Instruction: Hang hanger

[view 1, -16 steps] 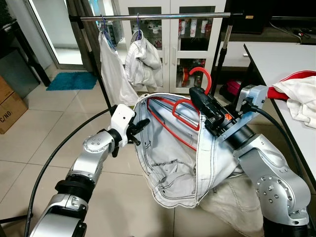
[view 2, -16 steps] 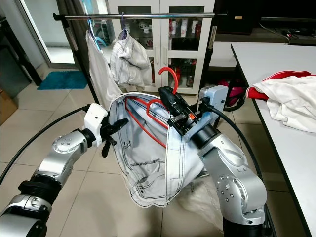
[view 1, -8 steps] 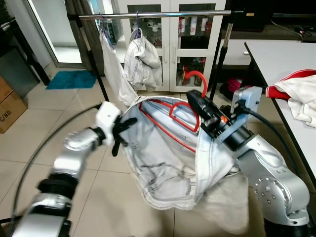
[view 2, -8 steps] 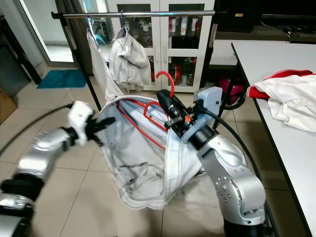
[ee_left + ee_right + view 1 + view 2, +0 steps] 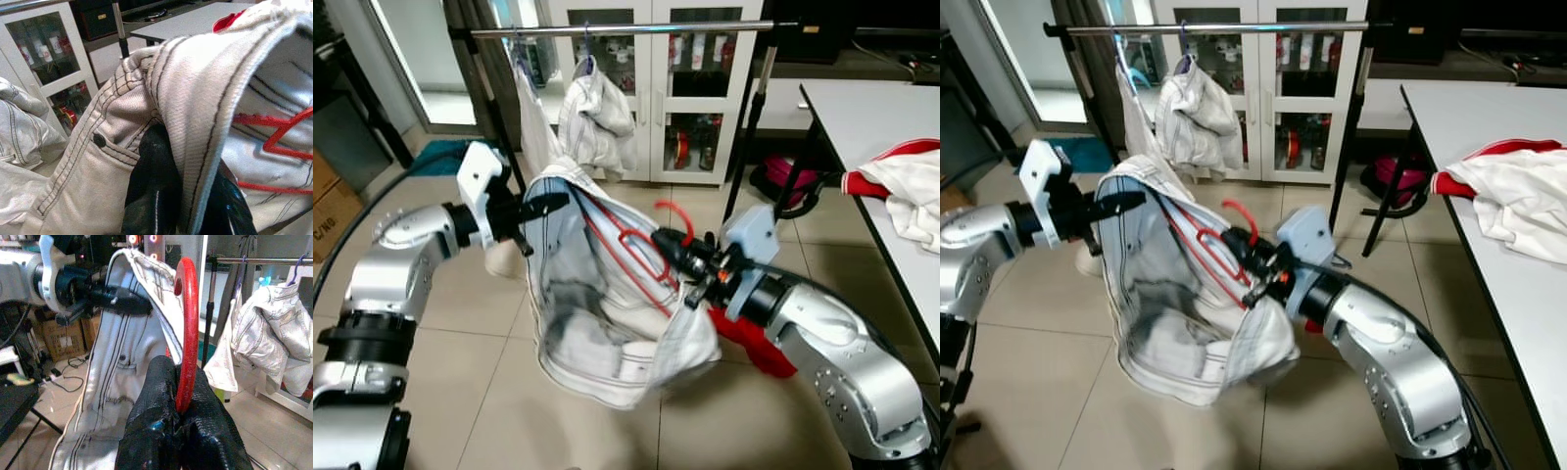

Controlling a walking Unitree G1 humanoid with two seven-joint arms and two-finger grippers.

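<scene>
- The rail (image 5: 626,30) is the landmark: a steel bar across the top of the scene, in front of a glass cabinet (image 5: 651,88), with two pale garments (image 5: 597,122) already hung near its left end.
- The hanger (image 5: 641,245) is red, threaded inside a pair of white jeans (image 5: 597,313). It sits well below the rail and in front of it, its hook curled toward the robot's left, not yet up at bar height.
- The right gripper (image 5: 677,257) has its fingers clamped on the hanger just under the hook; the right wrist view shows the red curve rising from between them. That hold leaves the hook free to go over the rail.
- The left gripper (image 5: 540,204) pinches the jeans' waistband, fingers closed on the denim, holding it up and out, probably so the cloth stays on the hanger.
- A white and red cloth (image 5: 911,191) lies on the desk (image 5: 862,117), right of the rail.
</scene>
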